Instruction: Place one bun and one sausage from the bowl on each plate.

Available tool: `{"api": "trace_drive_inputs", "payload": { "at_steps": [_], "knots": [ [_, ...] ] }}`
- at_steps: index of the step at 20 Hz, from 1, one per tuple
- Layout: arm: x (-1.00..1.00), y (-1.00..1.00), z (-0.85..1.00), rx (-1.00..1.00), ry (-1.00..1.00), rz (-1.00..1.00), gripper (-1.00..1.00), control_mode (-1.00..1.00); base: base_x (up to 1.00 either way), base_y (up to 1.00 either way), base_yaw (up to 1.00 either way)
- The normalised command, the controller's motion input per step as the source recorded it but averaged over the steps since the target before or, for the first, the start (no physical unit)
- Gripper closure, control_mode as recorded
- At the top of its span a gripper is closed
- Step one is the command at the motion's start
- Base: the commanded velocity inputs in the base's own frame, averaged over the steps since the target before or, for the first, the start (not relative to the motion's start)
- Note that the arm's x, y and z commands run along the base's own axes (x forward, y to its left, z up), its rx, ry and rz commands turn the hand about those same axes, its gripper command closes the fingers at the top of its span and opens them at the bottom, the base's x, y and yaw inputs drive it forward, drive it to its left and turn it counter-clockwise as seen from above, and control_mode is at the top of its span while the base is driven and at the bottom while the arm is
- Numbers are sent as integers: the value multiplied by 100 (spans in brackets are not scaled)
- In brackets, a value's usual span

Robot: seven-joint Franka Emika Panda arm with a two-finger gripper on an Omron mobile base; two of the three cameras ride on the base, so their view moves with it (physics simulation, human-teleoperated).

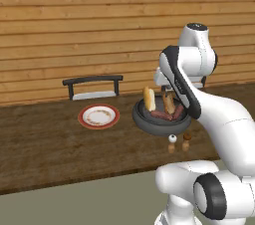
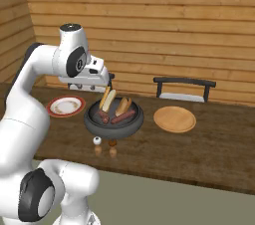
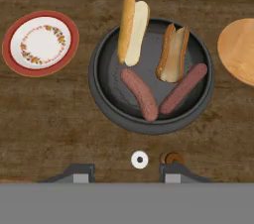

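You have the gripper (image 3: pixel 127 176) hanging above the near edge of the wooden table (image 3: pixel 49 119), its two dark tips spread wide apart with nothing between them. Straight ahead of it in the hand view sits the dark bowl (image 3: pixel 101 94), holding two buns and two sausages. One bun (image 3: pixel 133 29) leans over the bowl's far rim toward the wall; the other bun (image 3: pixel 173 52) lies fully inside. The two sausages (image 3: pixel 140 93) lie in a V, their near ends almost touching by the front rim.

To the bowl's left you see the red-rimmed plate (image 3: pixel 40 43), bare, with a strip of open table between it and the bowl. To the right lies a plain tan wooden plate (image 3: pixel 238 49), close beside the bowl's rim. Between the bowl and the table's front edge stand two small shakers, one white-topped (image 3: pixel 139 159) and one brown-topped (image 3: pixel 172 158), just in front of the gripper tips. Two chairs (image 2: pixel 184 88) stand against the far edge, before the plank wall. No writing is readable anywhere.
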Motion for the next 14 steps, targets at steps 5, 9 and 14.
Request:
{"api": "trace_drive_inputs", "payload": {
  "at_steps": [5, 9, 14],
  "knots": [
    [20, -4, -19, -1, -4, 0, -100, -100, 0, 0, 0],
    [52, -20, -69, 0, 6, 0, -100, -100, 0, 0, 0],
    [96, -10, -50, -2, 45, 7, -100, -100, 0, 0, 0]
  ]
}}
